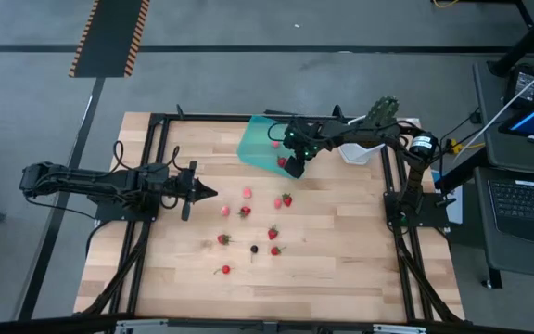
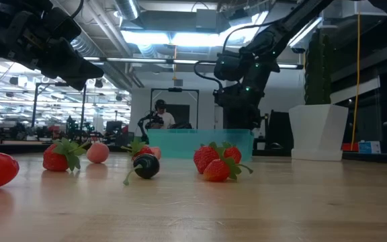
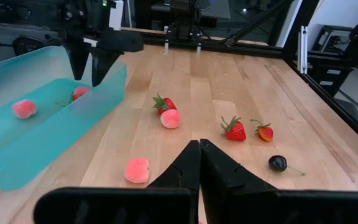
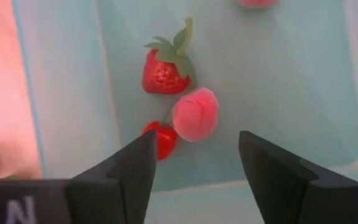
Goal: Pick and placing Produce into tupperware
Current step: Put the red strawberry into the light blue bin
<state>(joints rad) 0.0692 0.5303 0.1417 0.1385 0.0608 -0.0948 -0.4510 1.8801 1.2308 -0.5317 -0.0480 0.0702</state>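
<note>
The teal tupperware (image 1: 256, 139) lies at the table's far middle. Inside it rest a red strawberry (image 4: 165, 71), a pale pink piece (image 4: 194, 114) and a small red piece (image 4: 160, 138); another pink piece (image 3: 23, 108) lies farther along its floor. My right gripper (image 4: 197, 149) hovers open over the tupperware's near right part (image 1: 292, 167), holding nothing. Several red and pink produce pieces (image 1: 247, 211) and one dark berry (image 1: 254, 249) lie scattered on the wood at mid-table. My left gripper (image 1: 207, 193) is shut and waits above the table to the left of them.
A white pot with a green plant (image 1: 367, 139) stands just right of the tupperware, close behind my right arm. Black frame rails (image 1: 156, 167) run along the table's sides. Bare wood spreads toward the near edge (image 1: 323, 288). A person (image 2: 160, 114) shows far off in the room.
</note>
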